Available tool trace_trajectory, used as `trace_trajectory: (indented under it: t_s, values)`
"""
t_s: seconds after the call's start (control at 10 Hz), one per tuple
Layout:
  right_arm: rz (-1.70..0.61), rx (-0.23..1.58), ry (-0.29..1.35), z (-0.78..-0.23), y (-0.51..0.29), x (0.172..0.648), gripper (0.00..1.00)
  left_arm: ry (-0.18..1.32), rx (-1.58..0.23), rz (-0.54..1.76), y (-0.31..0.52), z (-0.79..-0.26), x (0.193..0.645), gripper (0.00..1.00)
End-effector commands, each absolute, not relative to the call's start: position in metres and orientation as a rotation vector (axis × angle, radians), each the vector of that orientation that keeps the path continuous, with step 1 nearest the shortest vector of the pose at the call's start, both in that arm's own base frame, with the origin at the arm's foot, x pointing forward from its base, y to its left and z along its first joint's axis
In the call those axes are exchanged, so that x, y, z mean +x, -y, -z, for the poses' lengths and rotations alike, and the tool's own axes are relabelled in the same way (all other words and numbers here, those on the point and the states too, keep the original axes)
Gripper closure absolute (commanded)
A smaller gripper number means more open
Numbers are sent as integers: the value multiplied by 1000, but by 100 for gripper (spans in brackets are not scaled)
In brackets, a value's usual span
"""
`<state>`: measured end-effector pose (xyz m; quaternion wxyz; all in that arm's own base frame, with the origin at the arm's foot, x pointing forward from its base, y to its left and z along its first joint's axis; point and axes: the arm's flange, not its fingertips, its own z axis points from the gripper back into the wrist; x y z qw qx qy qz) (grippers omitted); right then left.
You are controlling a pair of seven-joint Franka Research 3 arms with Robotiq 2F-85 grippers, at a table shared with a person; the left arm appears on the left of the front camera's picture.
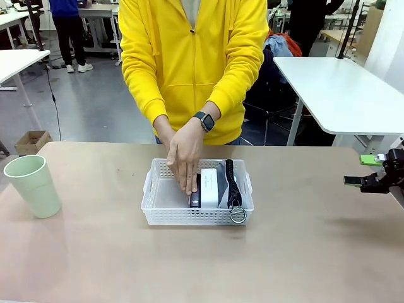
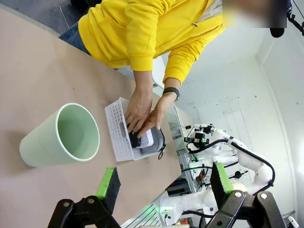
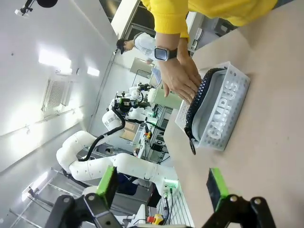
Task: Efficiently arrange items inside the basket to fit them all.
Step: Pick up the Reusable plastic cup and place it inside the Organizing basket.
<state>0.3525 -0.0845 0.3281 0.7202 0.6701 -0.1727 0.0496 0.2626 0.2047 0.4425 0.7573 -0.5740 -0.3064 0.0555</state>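
Currently the stapler [image 1: 195, 197], white box [image 1: 209, 182] and pouch [image 1: 225, 183] are pressed together in the basket's [image 1: 159, 213] right half by the person's hands [image 1: 184, 158], the cup [image 1: 33, 184], standing well outside, being judged next for the free half, while left gripper [image 2: 165, 183] and right gripper [image 3: 161, 184] are seen spread wide, empty.

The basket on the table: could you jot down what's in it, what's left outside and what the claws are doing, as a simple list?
basket: white, its left part bare
inside: black stapler, white box, grey pouch, side by side
outside: pale green cup, upright on the table, on the robot's left
person's hands: both in the basket, on the stapler and box
left claw: open, empty, near the cup
right claw: open, empty, apart from the basket
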Motion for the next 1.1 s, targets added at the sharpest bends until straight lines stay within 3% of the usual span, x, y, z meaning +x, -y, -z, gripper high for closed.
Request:
trace_trajectory:
  t_s: [0.0,0.5,0.7,1.0]
  values:
    - [-116,1482,394,-329,83,349,0,698,-1265,-104,-201,-443,261,0]
    - [-116,1482,394,-329,83,349,0,698,-1265,-104,-201,-443,261,0]
    - [-116,1482,394,-329,83,349,0,628,-1230,-65,-201,-449,269,0]
    - [-116,1482,394,-329,83,349,0,555,-1124,9,-221,-413,277,0]
